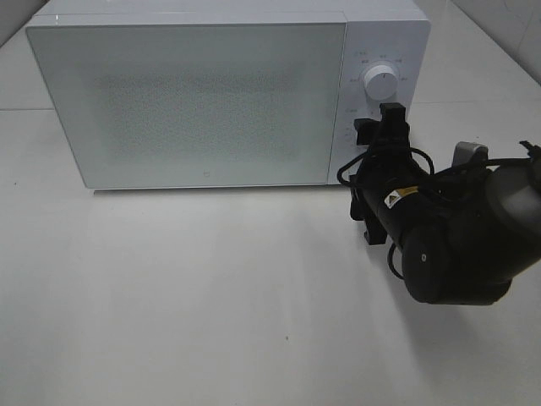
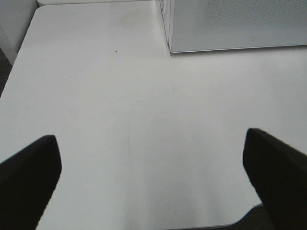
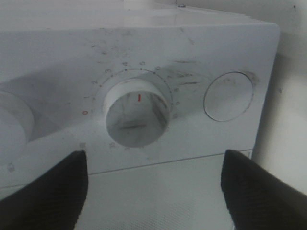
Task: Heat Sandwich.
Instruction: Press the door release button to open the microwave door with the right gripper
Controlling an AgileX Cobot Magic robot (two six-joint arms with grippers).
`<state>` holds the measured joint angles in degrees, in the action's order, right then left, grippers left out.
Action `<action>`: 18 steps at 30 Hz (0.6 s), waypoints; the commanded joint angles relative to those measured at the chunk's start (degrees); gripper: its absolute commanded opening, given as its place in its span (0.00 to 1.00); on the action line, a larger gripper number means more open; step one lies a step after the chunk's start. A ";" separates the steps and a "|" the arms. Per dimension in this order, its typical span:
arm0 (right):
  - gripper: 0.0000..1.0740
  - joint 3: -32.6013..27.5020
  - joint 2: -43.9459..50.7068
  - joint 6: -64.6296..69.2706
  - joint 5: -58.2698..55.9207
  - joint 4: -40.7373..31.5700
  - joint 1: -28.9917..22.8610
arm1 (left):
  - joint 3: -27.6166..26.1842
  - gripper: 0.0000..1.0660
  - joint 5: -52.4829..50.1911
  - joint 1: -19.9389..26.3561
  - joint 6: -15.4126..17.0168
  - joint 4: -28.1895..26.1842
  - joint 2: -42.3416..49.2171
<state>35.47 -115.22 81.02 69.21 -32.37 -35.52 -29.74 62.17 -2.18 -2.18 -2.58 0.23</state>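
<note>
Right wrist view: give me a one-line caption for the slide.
Open right gripper before the microwave, facing its numbered timer dial, a round button beside it.

Lab-like test bench: a white microwave [image 1: 186, 101] on a plain white table [image 1: 211, 296].

left pincer [image 2: 152, 184] spread wide — right pincer [image 3: 153, 191] spread too, extended forward.
</note>
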 commanded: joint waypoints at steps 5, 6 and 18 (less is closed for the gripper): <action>0.71 -4.93 5.73 -5.50 7.28 3.55 0.06 | 0.11 0.92 -0.74 0.29 0.17 -0.11 0.86; 0.71 -5.39 6.53 -6.65 6.53 3.67 0.06 | 0.11 0.92 -0.74 0.29 0.17 -0.11 0.86; 0.71 -7.33 19.54 -35.64 -18.11 5.39 0.23 | 0.11 0.92 -0.74 0.29 0.17 -0.11 0.86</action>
<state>28.13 -97.40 51.68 55.52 -27.85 -35.52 -29.74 62.17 -2.18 -2.18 -2.58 0.23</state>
